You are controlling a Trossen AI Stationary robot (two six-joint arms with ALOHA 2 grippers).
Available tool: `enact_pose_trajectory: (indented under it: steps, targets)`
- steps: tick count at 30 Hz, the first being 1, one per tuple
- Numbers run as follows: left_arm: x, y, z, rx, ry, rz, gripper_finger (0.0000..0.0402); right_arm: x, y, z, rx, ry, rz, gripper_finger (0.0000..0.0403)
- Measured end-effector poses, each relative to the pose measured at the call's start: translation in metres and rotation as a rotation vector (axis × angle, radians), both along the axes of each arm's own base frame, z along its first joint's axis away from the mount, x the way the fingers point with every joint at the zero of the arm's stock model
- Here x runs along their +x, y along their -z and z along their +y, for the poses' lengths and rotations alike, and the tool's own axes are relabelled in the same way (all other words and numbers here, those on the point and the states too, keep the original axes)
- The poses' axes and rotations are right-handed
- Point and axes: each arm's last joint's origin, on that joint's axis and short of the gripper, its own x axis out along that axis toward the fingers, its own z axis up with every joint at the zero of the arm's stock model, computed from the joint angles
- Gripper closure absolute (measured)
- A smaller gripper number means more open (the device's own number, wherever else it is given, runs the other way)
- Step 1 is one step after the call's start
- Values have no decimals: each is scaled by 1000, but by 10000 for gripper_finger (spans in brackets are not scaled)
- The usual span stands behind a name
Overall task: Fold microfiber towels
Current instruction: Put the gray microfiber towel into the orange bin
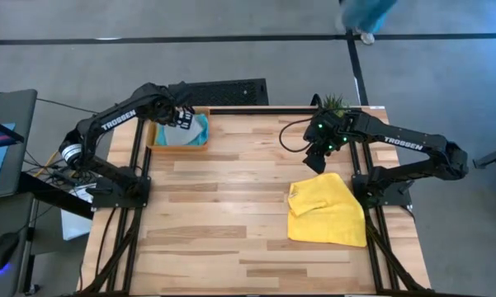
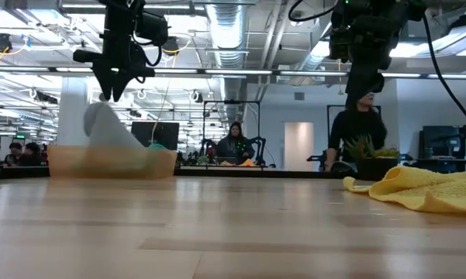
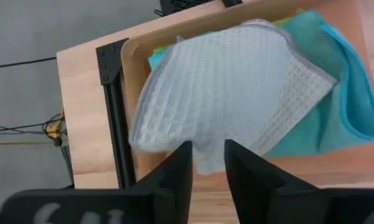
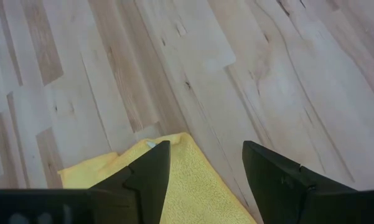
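Observation:
The pale grey towel [image 3: 224, 87] lies on the sky blue towel [image 3: 336, 118] in the orange tray [image 1: 155, 142] at the table's far left. A lime green edge [image 3: 165, 48] shows under them. My left gripper [image 3: 208, 163] is above the tray, its fingers apart just above the grey towel, which rises to a peak in the low view [image 2: 105, 124]. The yellow towel [image 1: 326, 210] lies rumpled on the table at the right. My right gripper [image 4: 205, 168] is open and empty above its far corner [image 4: 174, 146]. My left gripper has its two fingers apart just above the pale grey towel [image 3: 205, 149], coming from above and pointing down. Part of the towel is drawn up into a peak [image 2: 101, 108]. The rest of the towel spreads down into the tray.
A small green plant [image 1: 334, 103] stands at the table's far edge near my right arm. A black grid-like object [image 1: 223, 91] lies behind the tray. Bare wooden tabletop [image 1: 223, 214] spans the middle and near side. People show in the room beyond the table.

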Motion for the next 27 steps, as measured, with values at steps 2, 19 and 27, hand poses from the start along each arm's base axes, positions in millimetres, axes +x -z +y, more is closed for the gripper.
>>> enact_pose_trajectory:
  steps: [2, 19, 27]
  targets:
    - [0, 0, 0, -1, 4, 2, 294, 0, 0, 0, 0, 0, 0, 178]
    - [-15, -19, -58, -133, -100, -76, 262, 0, 0, 0, 4, 6, 0, 178]
    - [-3, 36, -79, -55, -89, -156, 262, 1, -1, 0, -2, 6, -12, 178]
